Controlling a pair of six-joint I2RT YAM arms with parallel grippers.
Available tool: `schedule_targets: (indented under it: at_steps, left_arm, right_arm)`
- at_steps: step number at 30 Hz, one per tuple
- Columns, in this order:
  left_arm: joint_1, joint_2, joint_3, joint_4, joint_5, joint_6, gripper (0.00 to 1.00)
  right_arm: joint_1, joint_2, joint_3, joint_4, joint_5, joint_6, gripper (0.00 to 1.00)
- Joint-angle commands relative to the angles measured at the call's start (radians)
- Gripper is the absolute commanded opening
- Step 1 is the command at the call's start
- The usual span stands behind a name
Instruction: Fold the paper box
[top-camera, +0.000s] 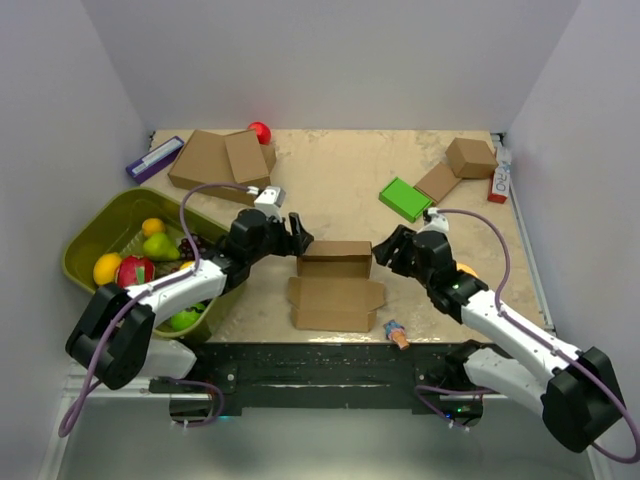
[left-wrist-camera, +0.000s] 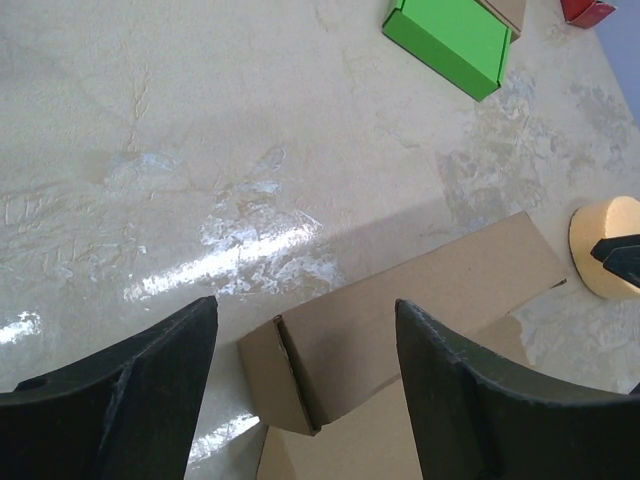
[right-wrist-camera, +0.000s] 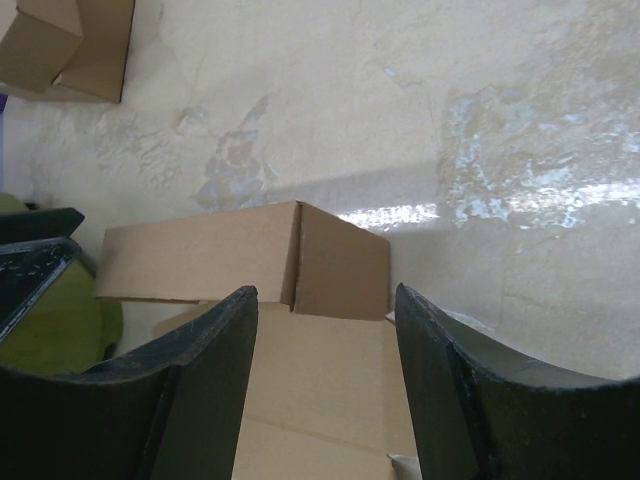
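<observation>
The paper box (top-camera: 335, 285) is a brown corrugated mailer at the table's near middle, its far panel raised upright and its base lying flat toward me. My left gripper (top-camera: 298, 235) is open at the raised panel's left end, whose folded side flap (left-wrist-camera: 280, 375) shows between the fingers. My right gripper (top-camera: 384, 250) is open at the panel's right end, where the other side flap (right-wrist-camera: 340, 265) stands folded inward. Neither gripper holds anything.
A green bin (top-camera: 100, 240) of fruit sits at the left. Stacked brown boxes (top-camera: 215, 158) and a red ball (top-camera: 260, 131) lie at the back left. A green box (top-camera: 405, 198), a small brown box (top-camera: 470, 157) and a flat cardboard piece (top-camera: 437, 183) lie at the back right. A small figure (top-camera: 396, 333) lies by the near edge.
</observation>
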Motion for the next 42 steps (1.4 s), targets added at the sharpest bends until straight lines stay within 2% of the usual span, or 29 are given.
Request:
schedule_targets:
  at_steps: [1, 9, 14, 20, 24, 33, 37, 39, 40, 42]
  left_arm:
    - [0.01, -0.027, -0.031, -0.012, -0.009, -0.016, 0.74]
    - [0.01, -0.02, -0.059, 0.01, 0.028, -0.029, 0.64]
    - [0.01, -0.013, -0.076, 0.026, 0.049, -0.034, 0.58]
    - [0.012, -0.001, -0.094, 0.039, 0.074, -0.04, 0.47]
    - [0.01, 0.003, -0.108, 0.045, 0.098, -0.046, 0.36]
    - [0.012, 0.002, -0.146, 0.037, 0.092, -0.045, 0.25]
    - [0.01, 0.008, -0.148, 0.045, 0.091, -0.042, 0.24]
    - [0.01, 0.014, -0.128, 0.048, 0.1, -0.043, 0.27]
    - [0.012, 0.014, -0.119, 0.045, 0.101, -0.039, 0.31]
    - [0.01, 0.005, -0.09, 0.031, 0.101, -0.032, 0.41]
  right_arm:
    - [-0.003, 0.054, 0.051, 0.106, -0.083, -0.037, 0.62]
    - [-0.003, 0.141, 0.059, 0.145, -0.135, -0.04, 0.61]
    - [-0.002, 0.189, 0.052, 0.149, -0.141, -0.035, 0.55]
    - [-0.003, 0.207, 0.037, 0.139, -0.123, -0.021, 0.47]
    - [-0.003, 0.218, 0.034, 0.136, -0.118, -0.017, 0.46]
    - [-0.003, 0.207, 0.036, 0.128, -0.115, -0.011, 0.45]
    - [-0.003, 0.191, 0.057, 0.116, -0.126, -0.017, 0.47]
    - [-0.003, 0.18, 0.097, 0.068, -0.124, -0.03, 0.56]
    - [-0.003, 0.157, 0.109, 0.042, -0.106, -0.043, 0.63]
    - [-0.002, 0.126, 0.13, -0.018, -0.08, -0.058, 0.69]
